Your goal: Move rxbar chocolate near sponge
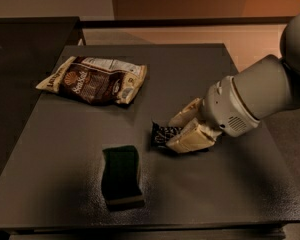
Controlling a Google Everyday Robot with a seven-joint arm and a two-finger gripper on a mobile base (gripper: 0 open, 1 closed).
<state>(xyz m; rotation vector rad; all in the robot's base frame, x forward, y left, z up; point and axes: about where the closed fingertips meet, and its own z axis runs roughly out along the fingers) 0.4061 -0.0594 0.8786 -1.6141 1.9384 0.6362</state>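
Note:
The rxbar chocolate (163, 134) is a small black wrapper with white lettering, held low over the dark table, right of the sponge. My gripper (182, 132) comes in from the right on a large white arm, and its cream fingers (190, 139) are shut on the bar's right end. The sponge (121, 176) has a dark green top and a pale base and lies at the front middle of the table, a short gap left of and below the bar.
A large brown-and-cream chip bag (95, 80) lies at the back left of the dark table (230, 194). A darker surface (25, 49) adjoins on the left. The white arm (255, 96) covers the right side.

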